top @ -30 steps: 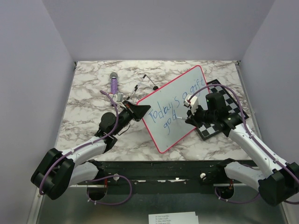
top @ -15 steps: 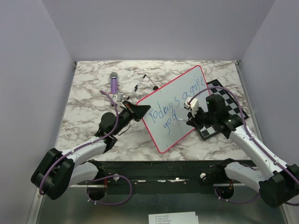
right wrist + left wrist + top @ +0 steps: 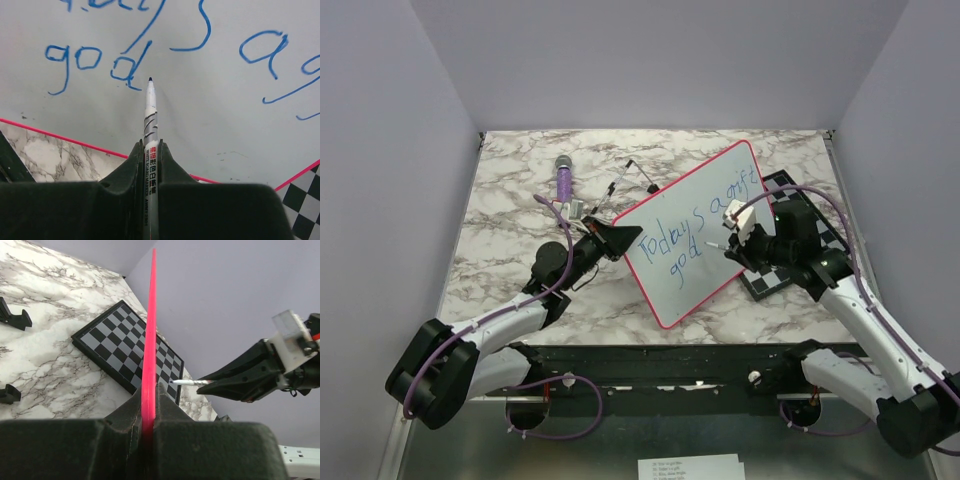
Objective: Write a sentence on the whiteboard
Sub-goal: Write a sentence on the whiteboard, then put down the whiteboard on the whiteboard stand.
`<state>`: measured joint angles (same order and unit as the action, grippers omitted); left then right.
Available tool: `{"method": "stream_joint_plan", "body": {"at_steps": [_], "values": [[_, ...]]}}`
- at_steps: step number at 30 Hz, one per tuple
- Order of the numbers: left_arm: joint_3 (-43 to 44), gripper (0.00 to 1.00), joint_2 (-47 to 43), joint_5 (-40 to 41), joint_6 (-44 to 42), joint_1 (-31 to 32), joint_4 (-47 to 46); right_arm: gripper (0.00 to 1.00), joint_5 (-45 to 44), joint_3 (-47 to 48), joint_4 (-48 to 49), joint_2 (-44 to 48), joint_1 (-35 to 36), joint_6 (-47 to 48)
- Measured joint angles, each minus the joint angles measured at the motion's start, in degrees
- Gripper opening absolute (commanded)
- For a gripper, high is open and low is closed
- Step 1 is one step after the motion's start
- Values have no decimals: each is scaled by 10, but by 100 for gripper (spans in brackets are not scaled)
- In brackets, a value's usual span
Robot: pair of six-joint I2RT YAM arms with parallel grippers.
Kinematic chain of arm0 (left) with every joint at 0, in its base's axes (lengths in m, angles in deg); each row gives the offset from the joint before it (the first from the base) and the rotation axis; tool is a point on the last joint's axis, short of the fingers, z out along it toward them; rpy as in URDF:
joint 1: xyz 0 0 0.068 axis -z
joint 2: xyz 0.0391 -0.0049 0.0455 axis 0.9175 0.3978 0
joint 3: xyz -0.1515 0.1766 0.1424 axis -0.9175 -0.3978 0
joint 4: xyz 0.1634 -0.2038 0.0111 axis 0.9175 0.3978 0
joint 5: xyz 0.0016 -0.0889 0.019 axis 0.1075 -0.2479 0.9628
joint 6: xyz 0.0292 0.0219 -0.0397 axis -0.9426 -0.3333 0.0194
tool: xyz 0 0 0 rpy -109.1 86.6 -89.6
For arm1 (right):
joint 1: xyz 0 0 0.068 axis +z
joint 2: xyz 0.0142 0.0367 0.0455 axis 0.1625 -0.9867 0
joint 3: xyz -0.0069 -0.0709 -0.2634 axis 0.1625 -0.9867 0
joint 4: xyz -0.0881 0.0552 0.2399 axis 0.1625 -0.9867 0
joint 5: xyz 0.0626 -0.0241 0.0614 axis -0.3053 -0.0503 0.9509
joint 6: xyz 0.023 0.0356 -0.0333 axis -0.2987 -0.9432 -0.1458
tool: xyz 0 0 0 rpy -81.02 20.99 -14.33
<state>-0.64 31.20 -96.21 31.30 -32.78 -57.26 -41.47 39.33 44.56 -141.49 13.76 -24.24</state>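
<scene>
We are seeing the left gripper (image 3: 148,396) clamping tight on the pink rim of the whiteboard (image 3: 666,294). The board is standing tilted on the marble table (image 3: 510,215), with the chessboard (image 3: 772,283) lying by its right end. The right gripper (image 3: 150,150) is pinching a marker (image 3: 149,107). Its tip is hovering just off the board, beside the "d" of "god" in the sentence (image 3: 698,215).
</scene>
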Motion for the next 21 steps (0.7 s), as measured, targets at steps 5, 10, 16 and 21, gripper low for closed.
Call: {"method": "stream_joint_plan", "body": {"at_steps": [5,10,16,21], "values": [[0,0,-3,0,0,0,2,1,43,12,2,52,-3,0],[0,0,-3,0,-2,0,2,1,82,11,10,59,-42,-8],[0,0,-8,0,-7,0,9,1,127,10,18,87,-110,-25],[23,0,-19,-3,-21,0,47,0,152,6,21,115,-146,-33]]}}
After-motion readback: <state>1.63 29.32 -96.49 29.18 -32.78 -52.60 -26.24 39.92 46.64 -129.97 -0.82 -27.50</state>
